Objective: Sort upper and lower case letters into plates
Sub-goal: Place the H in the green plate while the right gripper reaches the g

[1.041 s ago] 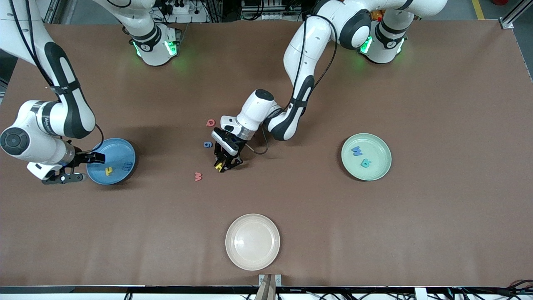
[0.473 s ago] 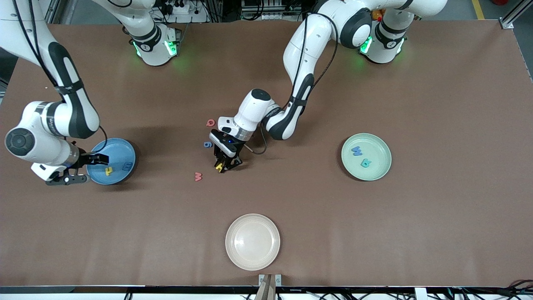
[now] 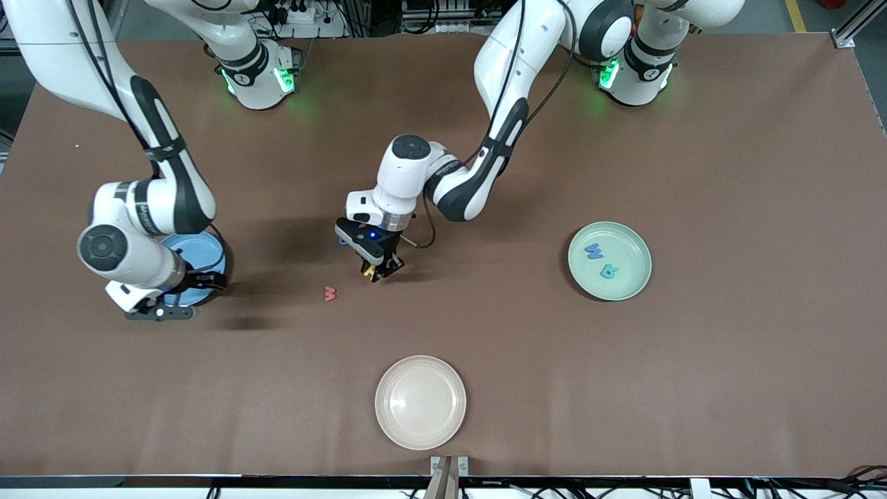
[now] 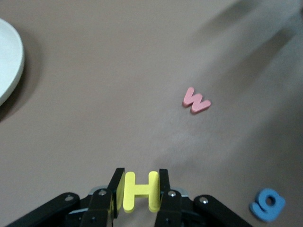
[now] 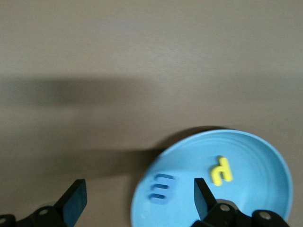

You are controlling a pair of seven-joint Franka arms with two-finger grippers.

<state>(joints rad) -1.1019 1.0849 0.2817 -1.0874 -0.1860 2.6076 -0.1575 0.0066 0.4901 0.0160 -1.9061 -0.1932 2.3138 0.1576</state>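
My left gripper (image 3: 375, 270) hangs over the middle of the table, shut on a yellow letter H (image 4: 140, 190) pinched by its two uprights. A red letter w (image 3: 330, 294) lies on the table close by, and a blue letter (image 4: 267, 205) shows in the left wrist view. My right gripper (image 3: 186, 296) is open over the rim of the light blue plate (image 3: 206, 249), which the arm mostly covers. That plate (image 5: 255, 156) holds a blue letter (image 5: 162, 188) and a yellow letter (image 5: 221, 170). The mint green plate (image 3: 634, 242) holds a blue letter (image 3: 594, 251) and a teal letter (image 3: 608, 271).
A cream-white plate (image 3: 420, 403) with nothing in it sits nearest the front camera, at mid-table. Its rim (image 4: 7, 66) shows in the left wrist view. Brown tabletop spreads between the plates.
The left gripper has risen slightly with the yellow H, its wrist turning upright. The right arm has swung toward the table's middle and now covers most of the light blue plate.
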